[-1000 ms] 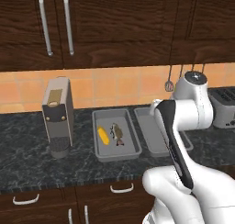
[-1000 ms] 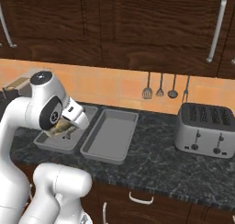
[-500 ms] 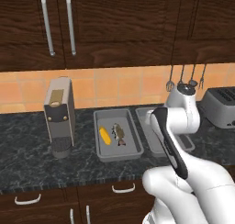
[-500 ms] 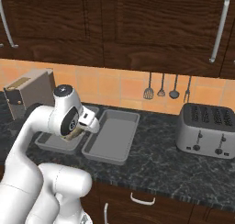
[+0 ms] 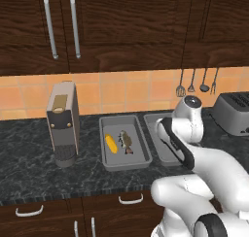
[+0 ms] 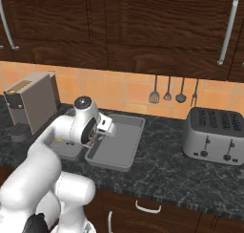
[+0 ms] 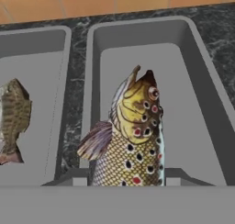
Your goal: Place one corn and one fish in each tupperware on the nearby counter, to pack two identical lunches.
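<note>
A spotted fish (image 7: 133, 140) was pinched between the fingers of the gripper (image 7: 126, 184), head pointing to 12 o'clock, hanging above the right-hand tupperware (image 7: 202, 94). At 9 o'clock in the hand view, the left-hand tupperware (image 5: 141, 156) held a second fish (image 5: 127, 141) with one corn (image 5: 111, 143) just beside it. Both trays sat side by side on the counter (image 5: 29, 168); a coffee machine (image 5: 63, 122) stood at their left, a toaster (image 6: 213, 135) well apart on the right.

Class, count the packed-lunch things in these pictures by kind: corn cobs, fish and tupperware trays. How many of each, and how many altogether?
Corn: 1
Fish: 2
Tupperware trays: 2
Total: 5
</note>
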Controlling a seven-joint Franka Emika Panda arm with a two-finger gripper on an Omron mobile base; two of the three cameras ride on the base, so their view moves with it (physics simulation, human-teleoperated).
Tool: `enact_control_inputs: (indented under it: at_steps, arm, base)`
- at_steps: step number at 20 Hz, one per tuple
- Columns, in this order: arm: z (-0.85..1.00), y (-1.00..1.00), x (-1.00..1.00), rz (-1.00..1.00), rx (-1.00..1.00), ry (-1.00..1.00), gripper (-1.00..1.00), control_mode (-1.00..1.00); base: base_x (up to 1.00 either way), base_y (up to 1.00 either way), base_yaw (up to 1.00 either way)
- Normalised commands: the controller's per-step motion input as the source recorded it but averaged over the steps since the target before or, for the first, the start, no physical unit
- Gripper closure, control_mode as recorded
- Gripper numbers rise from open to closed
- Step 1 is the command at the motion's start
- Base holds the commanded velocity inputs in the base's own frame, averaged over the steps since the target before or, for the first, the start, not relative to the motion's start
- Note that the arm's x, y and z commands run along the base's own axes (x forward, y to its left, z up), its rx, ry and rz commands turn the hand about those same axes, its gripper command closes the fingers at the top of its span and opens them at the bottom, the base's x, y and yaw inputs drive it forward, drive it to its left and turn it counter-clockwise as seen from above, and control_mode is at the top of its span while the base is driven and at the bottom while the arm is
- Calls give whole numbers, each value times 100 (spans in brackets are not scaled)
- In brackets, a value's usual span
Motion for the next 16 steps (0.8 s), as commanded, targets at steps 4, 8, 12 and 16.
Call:
enact_control_inputs:
  at_steps: [4, 8, 12, 16]
  arm:
    - [-25, -44, 85, 1, 0, 10, 100, -100]
    - [-52, -15, 58, 6, 0, 13, 100, -100]
    - [-51, 6, 14, 2, -1, 0, 100, -100]
    - [-46, 14, 5, 0, -1, 0, 100, -100]
  base:
    - [0, 0, 0]
    - [0, 0, 0]
    - [0, 0, 0]
    - [0, 0, 0]
